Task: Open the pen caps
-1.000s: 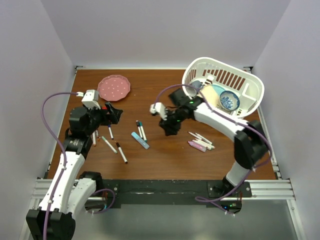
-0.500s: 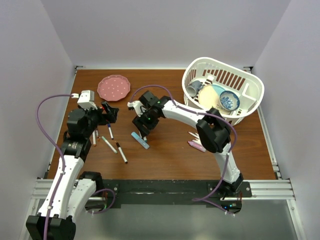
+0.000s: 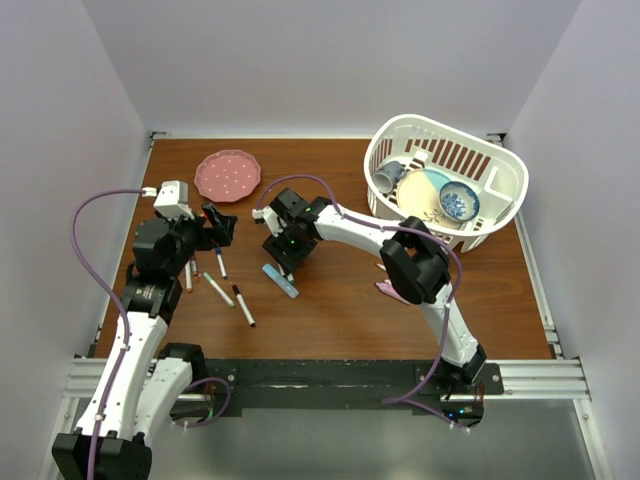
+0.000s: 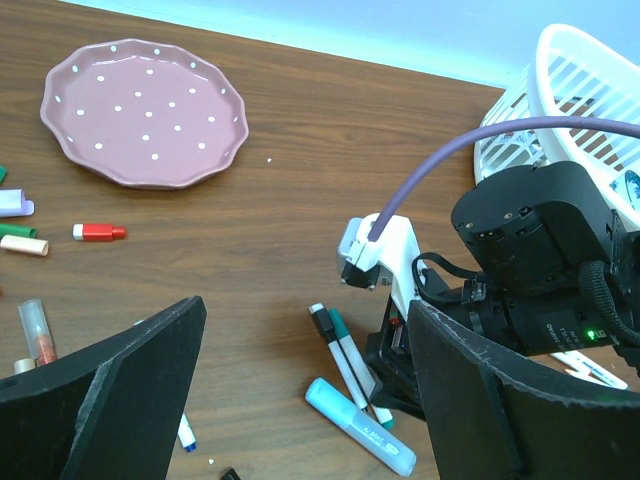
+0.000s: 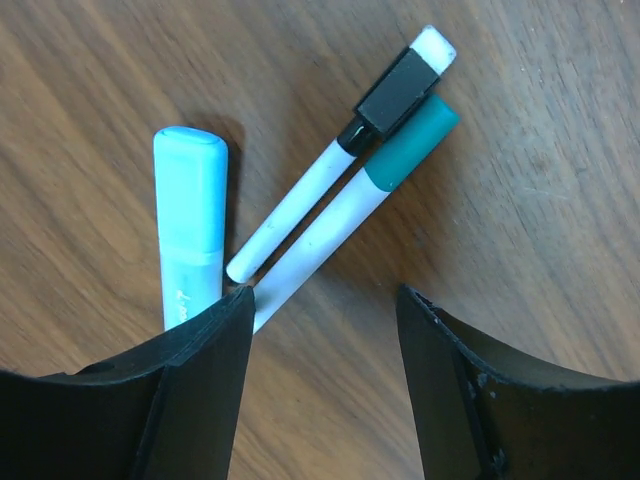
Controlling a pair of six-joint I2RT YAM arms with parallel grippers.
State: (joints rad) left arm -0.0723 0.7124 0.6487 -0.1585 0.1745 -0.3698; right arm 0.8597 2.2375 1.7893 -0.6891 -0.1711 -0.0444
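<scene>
Two slim white markers lie side by side, one with a black cap (image 5: pixel 397 90), one with a teal cap (image 5: pixel 410 147). A light blue highlighter (image 5: pixel 189 225) lies beside them. My right gripper (image 5: pixel 325 335) hovers open just over the markers' bare ends; its left finger (image 5: pixel 190 400) overlaps the teal marker's barrel and nothing is between the jaws. In the top view the right gripper (image 3: pixel 284 257) hides the pair, above the highlighter (image 3: pixel 283 282). My left gripper (image 3: pixel 218 226) stands open and empty to the left. A loose red cap (image 4: pixel 98 232) and a lilac cap (image 4: pixel 12 205) lie near it.
A pink dotted plate (image 3: pixel 228 175) sits at the back left. A white basket (image 3: pixel 500 160) with dishes stands at the back right. More markers (image 3: pixel 230 297) lie front left. A pink highlighter (image 3: pixel 392 291) lies right of centre, beside the right arm.
My right arm swung left from mid-table to over the two slim markers, and its jaws widened. The left gripper drew back slightly to the left and stayed open.
</scene>
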